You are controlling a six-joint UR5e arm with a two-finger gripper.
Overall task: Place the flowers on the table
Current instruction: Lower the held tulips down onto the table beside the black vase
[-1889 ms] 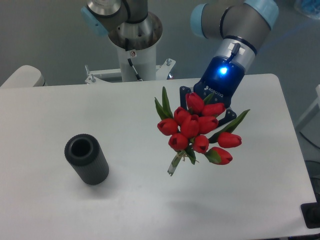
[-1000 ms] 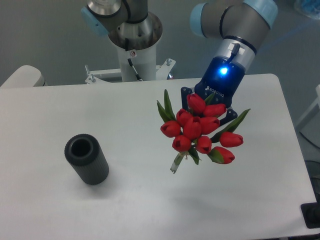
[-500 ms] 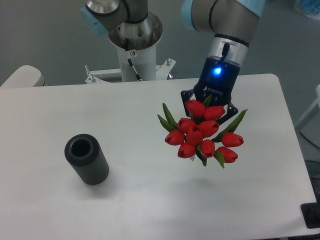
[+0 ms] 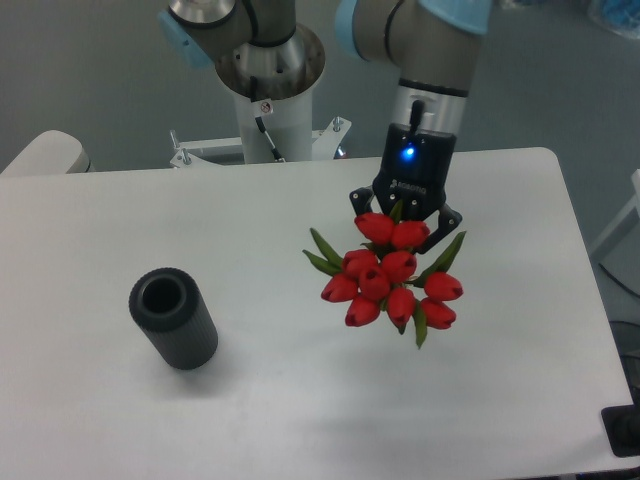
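Note:
The flowers (image 4: 388, 277), a bunch of red tulips with green leaves, hang above the right half of the white table (image 4: 280, 400), blooms facing the camera. My gripper (image 4: 404, 222) points down from above and is shut on the bunch just behind the top blooms. Its fingertips and the stems are hidden by the flower heads. The bunch does not touch the tabletop.
A dark grey ribbed cylinder (image 4: 173, 318) with an open top stands on the left part of the table. The robot's white base column (image 4: 270, 105) rises behind the far edge. A dark object (image 4: 624, 430) sits off the table's front right corner.
The arm has swung left and turned more upright. The bunch moved a little left with it, and the stem ends seen earlier below the blooms are now hidden.

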